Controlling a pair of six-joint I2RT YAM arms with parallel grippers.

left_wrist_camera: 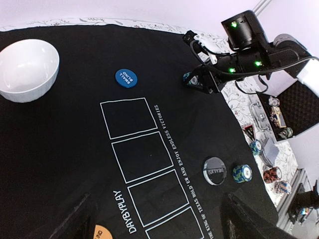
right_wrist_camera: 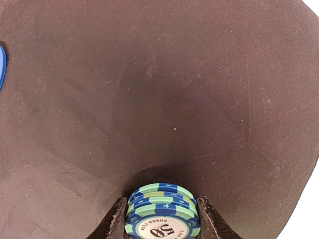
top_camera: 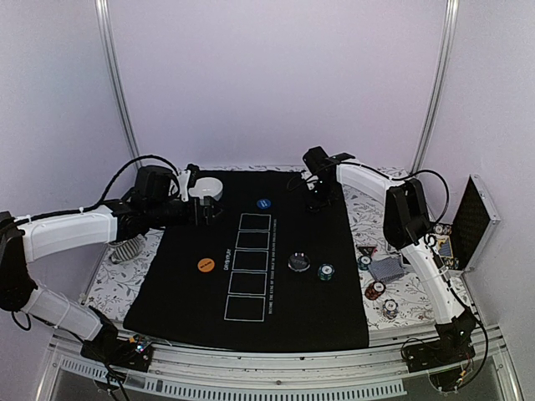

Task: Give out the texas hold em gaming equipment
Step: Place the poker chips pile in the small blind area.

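Matt black cloth on the mat (top_camera: 192, 292), finely napped like felt and flecked with pale specks up close; white printed lines and lettering flat on the weave. Smooth glossy white glaze on the bowl (left_wrist_camera: 25, 69), ceramic by the look. Hard, smooth, satin finish on the chip stack (right_wrist_camera: 162, 211), with a printed label on top. Smooth plastic with a slight sheen on the blue disc (left_wrist_camera: 126, 77). High gloss and a clear, reflective rim on the dark disc (left_wrist_camera: 215, 171). Thin matt patterned cloth (top_camera: 113, 288) under the mat. Pale metal rails (top_camera: 251, 386); glossy white plastic arm shells (top_camera: 67, 234).
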